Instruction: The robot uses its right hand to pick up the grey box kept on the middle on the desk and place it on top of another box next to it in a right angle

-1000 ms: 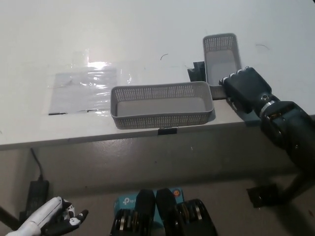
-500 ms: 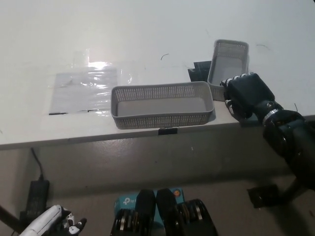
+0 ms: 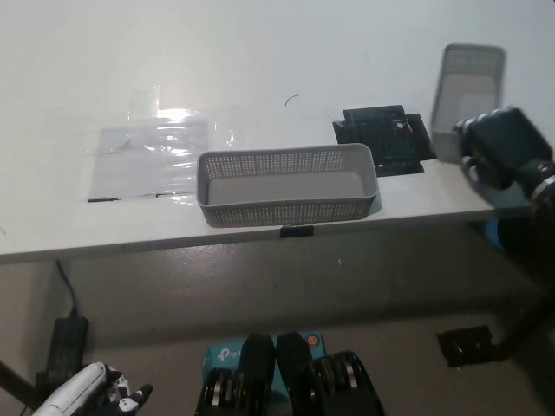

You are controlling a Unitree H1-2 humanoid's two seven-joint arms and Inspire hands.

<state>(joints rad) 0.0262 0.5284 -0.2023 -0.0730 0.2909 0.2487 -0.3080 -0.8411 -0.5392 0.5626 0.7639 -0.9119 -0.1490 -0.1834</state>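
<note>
Head view: the right hand (image 3: 501, 146) is closed on the near end of the small box (image 3: 468, 91), holding it up at the far right, apparently clear of the desk (image 3: 260, 52). The small box's long axis runs away from the robot, nearly square to the big box (image 3: 287, 185), whose long axis runs left to right along the desk's near edge. The big box lies to the left of the held one and nearer the robot, well apart, with a black patch (image 3: 384, 137) between them. My judgement: the coming move is a carry leftward and inward, keeping that crossed heading. The left hand (image 3: 95, 397) rests low at the lower left, off the desk; whether its fingers are spread I cannot tell.
</note>
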